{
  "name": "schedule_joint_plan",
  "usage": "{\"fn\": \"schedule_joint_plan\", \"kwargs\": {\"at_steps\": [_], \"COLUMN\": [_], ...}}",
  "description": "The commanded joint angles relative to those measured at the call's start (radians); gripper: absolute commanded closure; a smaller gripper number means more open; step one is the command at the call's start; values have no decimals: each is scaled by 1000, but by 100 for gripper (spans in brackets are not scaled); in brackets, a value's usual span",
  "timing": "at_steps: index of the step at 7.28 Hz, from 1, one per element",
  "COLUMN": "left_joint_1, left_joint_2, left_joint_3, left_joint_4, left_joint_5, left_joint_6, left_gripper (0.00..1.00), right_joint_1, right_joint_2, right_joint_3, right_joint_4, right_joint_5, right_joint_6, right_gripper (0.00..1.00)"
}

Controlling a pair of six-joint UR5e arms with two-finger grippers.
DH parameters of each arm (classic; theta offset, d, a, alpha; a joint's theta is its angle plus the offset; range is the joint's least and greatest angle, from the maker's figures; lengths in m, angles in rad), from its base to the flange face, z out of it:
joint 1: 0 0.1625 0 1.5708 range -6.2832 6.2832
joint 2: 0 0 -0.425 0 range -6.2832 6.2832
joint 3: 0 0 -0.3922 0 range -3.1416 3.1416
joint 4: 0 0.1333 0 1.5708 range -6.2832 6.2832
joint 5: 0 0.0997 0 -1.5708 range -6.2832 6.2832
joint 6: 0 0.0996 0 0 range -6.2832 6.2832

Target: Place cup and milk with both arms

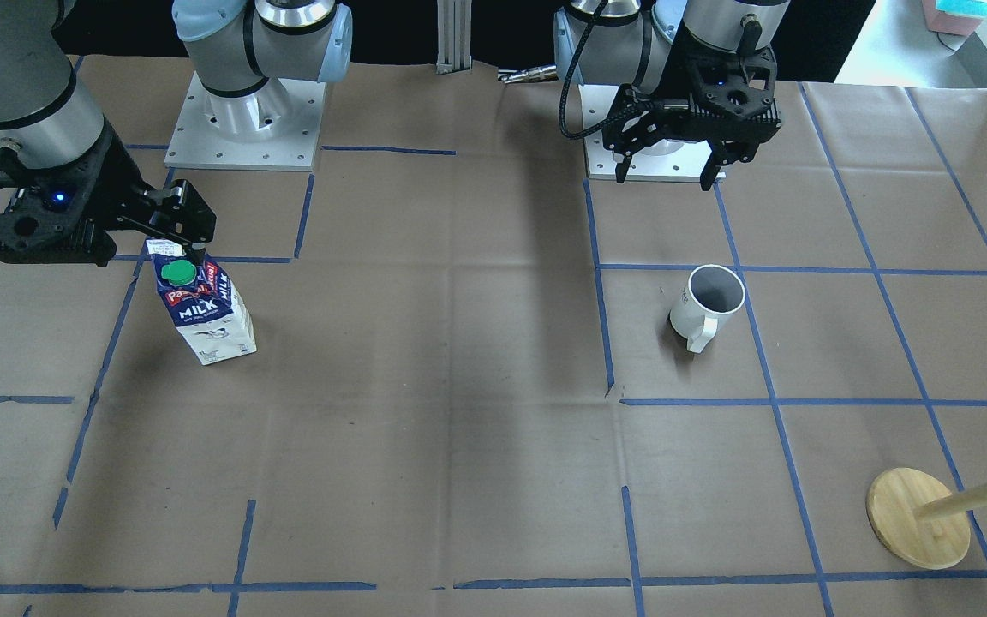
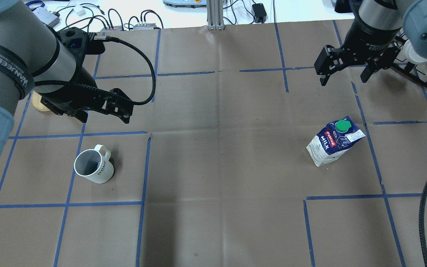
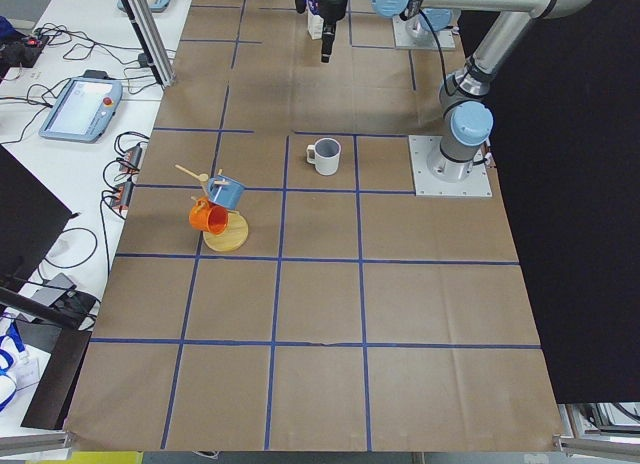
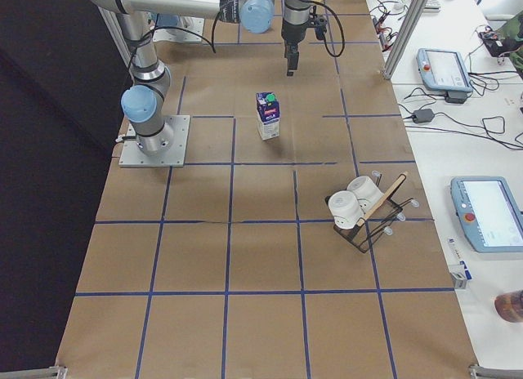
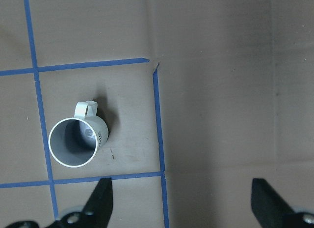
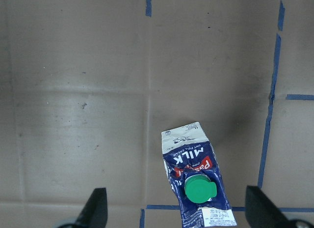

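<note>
Cup (image 2: 93,167) stands upright on the surface (image 2: 217,167); you see the left pincer (image 1: 665,176) hanging near it, spread wide and empty. Milk (image 2: 335,141) stands well apart, your right pincer (image 2: 344,81) above it, equally wide, holding nothing.

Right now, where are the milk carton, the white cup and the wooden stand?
milk carton (image 2: 326,141): overhead view, blue side panel.
white cup (image 2: 102,173): overhead view, white outer wall.
wooden stand (image 1: 894,506): front-facing view, round base.
</note>
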Motion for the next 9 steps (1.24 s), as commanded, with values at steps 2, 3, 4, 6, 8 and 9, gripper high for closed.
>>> {"fn": "schedule_joint_plan", "kwargs": {"at_steps": [2,3,4,6,8,9], "left_joint_1": [115,173,234,365,387,394], "left_joint_2": [-6,-12,-15,-35,-61,-84], "left_joint_3": [-45,-88,-158,-266,-335,-352], "left_joint_4": [-29,-11,20,193,225,283], "left_joint_5": [2,3,3,2,5,6], "left_joint_6": [9,91,194,339,371,371], "left_gripper": [0,0,0,0,0,0], "right_joint_1": [-4,-7,-8,-19,-14,-14], "right_joint_2": [10,13,13,-1,-4,-4], "right_joint_3": [34,49,65,92,86,82], "right_joint_4": [-62,-70,-85,-100,-101,-101], "right_joint_5": [-2,-7,-11,-7,-4,-3], "right_joint_6": [-37,-40,-45,-51,-48,-45], "right_gripper": [0,0,0,0,0,0]}}
